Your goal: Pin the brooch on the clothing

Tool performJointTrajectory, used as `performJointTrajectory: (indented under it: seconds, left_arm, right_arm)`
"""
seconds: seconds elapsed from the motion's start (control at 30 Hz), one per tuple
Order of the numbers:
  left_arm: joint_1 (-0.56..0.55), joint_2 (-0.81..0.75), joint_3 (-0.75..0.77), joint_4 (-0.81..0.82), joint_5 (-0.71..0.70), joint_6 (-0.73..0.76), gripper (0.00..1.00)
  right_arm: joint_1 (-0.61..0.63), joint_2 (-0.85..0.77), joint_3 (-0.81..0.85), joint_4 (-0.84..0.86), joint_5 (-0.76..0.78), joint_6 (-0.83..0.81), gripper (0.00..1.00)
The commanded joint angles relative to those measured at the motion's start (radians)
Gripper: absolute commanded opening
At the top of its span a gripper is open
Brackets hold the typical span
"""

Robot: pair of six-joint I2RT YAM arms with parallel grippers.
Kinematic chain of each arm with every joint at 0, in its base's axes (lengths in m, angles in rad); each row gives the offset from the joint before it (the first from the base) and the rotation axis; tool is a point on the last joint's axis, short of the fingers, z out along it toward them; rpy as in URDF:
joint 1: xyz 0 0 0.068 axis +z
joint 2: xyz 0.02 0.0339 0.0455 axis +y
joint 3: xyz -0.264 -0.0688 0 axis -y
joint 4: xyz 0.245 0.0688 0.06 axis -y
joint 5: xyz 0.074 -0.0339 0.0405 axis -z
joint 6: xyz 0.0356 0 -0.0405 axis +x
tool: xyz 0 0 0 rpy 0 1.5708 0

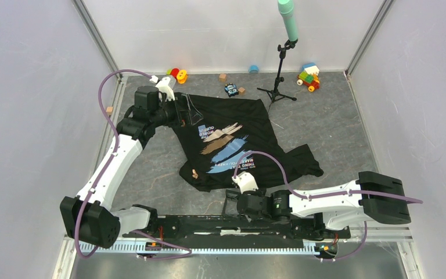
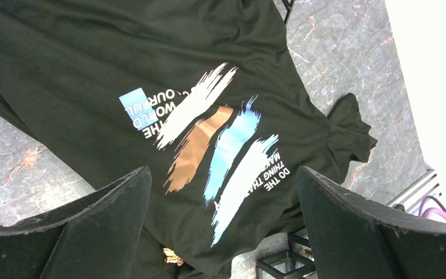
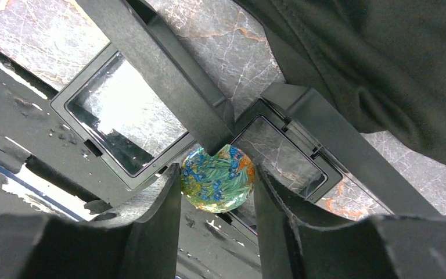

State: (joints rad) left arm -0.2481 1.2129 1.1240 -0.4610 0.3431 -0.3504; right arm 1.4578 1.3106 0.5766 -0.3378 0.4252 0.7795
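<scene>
Roughly far-to-near lengthwise, T-shirt [image 1: 241, 116], lettering [image 1: 208, 130] upside down from above.

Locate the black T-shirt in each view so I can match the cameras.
Top external: T-shirt spread out mid-frame, print facing up.
Left wrist: T-shirt fills most of the frame, print in the middle.
Right wrist: only plain black fabric of it, in the upper right corner.
Shared landmark: the grey marbled table top, bare beside the T-shirt in all three views.
</scene>
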Motion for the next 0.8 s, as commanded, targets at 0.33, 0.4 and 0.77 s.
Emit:
performJointTrajectory:
  seconds: [0.33,0.4,0.77]
  left_arm:
    - [0.003,-0.007,0.0,0.041,0.029,0.002,1.0]
    - [0.002,-0.011,-0.005,0.042,0.035,0.003,1.0]
    - [-0.128,-0.035,-0.124,-0.013,0.232,0.008,0.97]
  right_arm:
    - [0.005,-0.082,0.068,-0.039,0.03,-0.049,0.34]
    - [0.005,-0.121,0.065,-0.008,0.019,-0.084,0.34]
    - [-0.038,-0.226,0.126,0.07,0.067,-0.326,0.34]
